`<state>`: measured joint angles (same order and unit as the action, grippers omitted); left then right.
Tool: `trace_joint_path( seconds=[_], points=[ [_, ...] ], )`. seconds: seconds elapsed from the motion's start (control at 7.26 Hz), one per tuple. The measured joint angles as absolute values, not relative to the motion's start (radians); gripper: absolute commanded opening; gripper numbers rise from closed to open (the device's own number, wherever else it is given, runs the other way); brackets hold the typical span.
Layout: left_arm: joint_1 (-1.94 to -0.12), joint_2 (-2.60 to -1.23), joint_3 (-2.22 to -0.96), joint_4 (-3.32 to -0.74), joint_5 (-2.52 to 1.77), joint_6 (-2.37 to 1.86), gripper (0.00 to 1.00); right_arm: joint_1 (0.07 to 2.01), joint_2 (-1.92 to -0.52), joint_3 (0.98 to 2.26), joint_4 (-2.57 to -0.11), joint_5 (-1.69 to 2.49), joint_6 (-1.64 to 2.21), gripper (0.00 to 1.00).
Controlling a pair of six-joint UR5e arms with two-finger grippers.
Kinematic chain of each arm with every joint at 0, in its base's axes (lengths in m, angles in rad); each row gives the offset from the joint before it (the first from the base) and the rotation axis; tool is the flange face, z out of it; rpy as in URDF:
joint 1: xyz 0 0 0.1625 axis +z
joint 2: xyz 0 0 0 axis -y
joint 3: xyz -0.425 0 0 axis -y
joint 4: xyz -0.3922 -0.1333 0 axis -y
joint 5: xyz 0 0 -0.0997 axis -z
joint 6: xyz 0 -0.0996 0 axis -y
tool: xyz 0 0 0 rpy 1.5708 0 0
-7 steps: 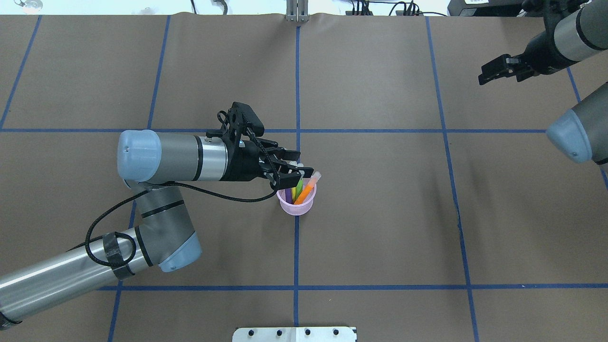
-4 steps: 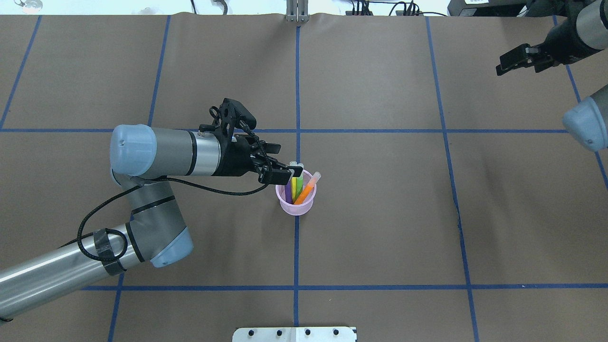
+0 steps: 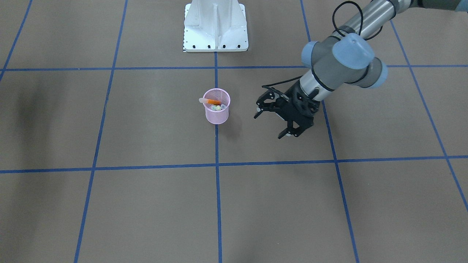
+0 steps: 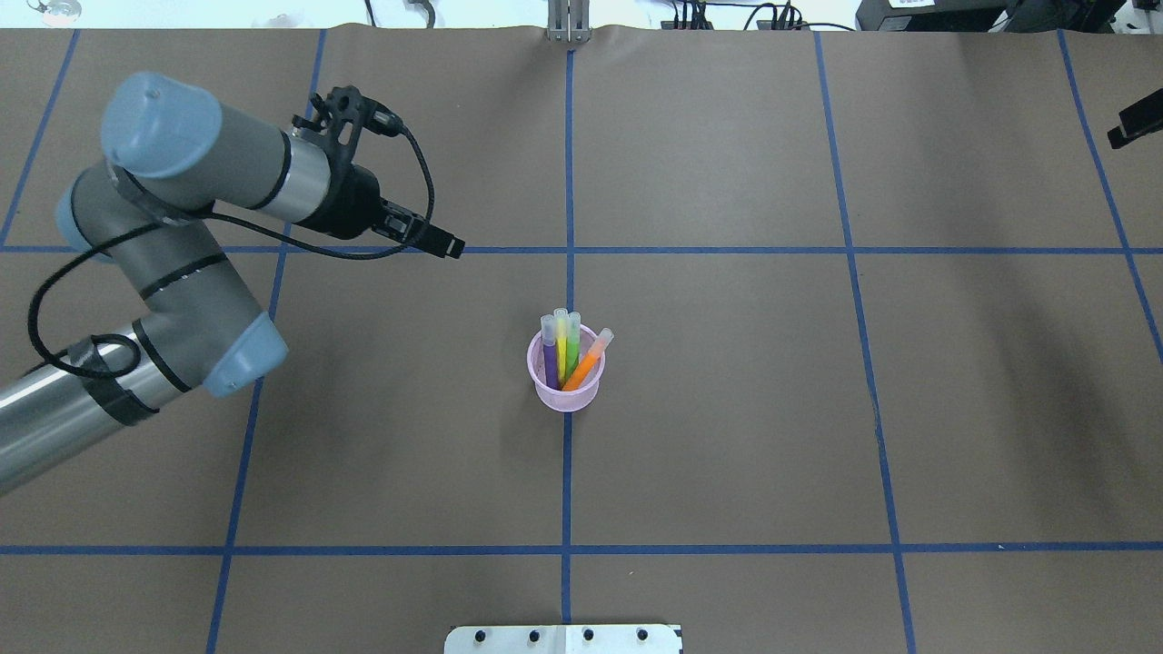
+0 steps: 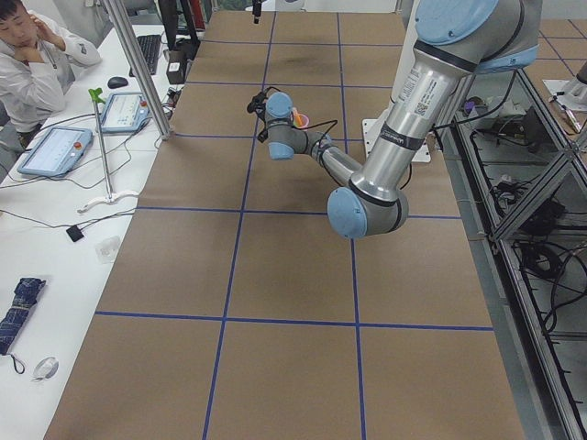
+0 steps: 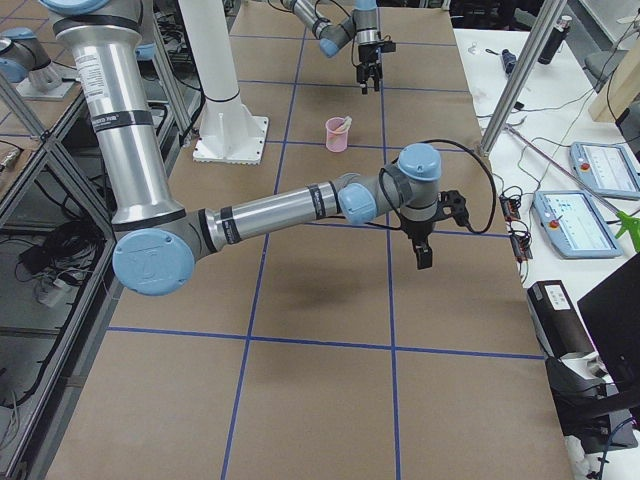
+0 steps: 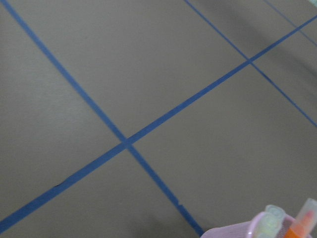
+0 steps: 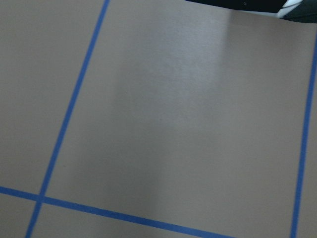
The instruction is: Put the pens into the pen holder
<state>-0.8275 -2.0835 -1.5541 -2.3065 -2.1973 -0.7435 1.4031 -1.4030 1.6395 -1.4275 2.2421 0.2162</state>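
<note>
Retreat on the left side: the left tool point(image 4: 452, 246), which sat right at the cup's rim a moment ago, has swung up and away to about 10 o'clock of the pen holder point(image 4: 566, 397) in the overhead view and is now well apart from it. Its fingers point(image 3: 287, 132) are spread wide in the front-facing view, carrying nothing. The right tool point(image 4: 1134, 125) has slid off too. Only a black sliver of it shows at the 3 o'clock edge of the overhead view, and whether it is spread or pressed together cannot be told. The pens have not budged: purple pen point(image 4: 551, 363), yellowish pen point(image 4: 562, 350) and green pen point(image 4: 573, 354) stand side by side toward the 12 o'clock side of the pen holder. The orange pen point(image 4: 581, 371) leans toward 1 o'clock, and all four pale caps poke over the rim.

Around them, blue tape lines point(image 4: 727, 250) cut the brown worktop point(image 4: 727, 409) into squares, and the pen holder sits on the centre line. A white base plate point(image 4: 563, 639) shows at 6 o'clock of the overhead view, and a black cable point(image 4: 430, 186) loops off the left wrist. An operator point(image 5: 27, 69) sits at the desk beside the worktop in the left side view. Between the left tool and the pen holder lie brown paper and one tape line.

From the left tool, the pen holder lies at about 4 o'clock. The left wrist camera catches just its rim and a few cap ends in its 5 o'clock corner.
</note>
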Motion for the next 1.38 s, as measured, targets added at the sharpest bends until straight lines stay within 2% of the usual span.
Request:
trace_joint_path(
  seconds=[0.55, 1.1, 1.38],
  points=[
    [-1.101, -1.920, -1.644, -1.972, -2.348, -0.343, 1.00, 1.547, -1.623, 1.639, -1.435, 2.233, 0.028, 1.00],
    [-1.334, -1.846, -1.691, -1.577, -2.366, 0.112, 1.00, 1.601, -1.593, 1.663, -1.634, 2.250, -0.052, 1.00],
    [-1.368, -1.761, -1.674, -1.524, -2.322, 0.144, 1.00, 1.601, -1.611, 1.667, -1.649, 2.244, -0.053, 1.00]
  ],
)
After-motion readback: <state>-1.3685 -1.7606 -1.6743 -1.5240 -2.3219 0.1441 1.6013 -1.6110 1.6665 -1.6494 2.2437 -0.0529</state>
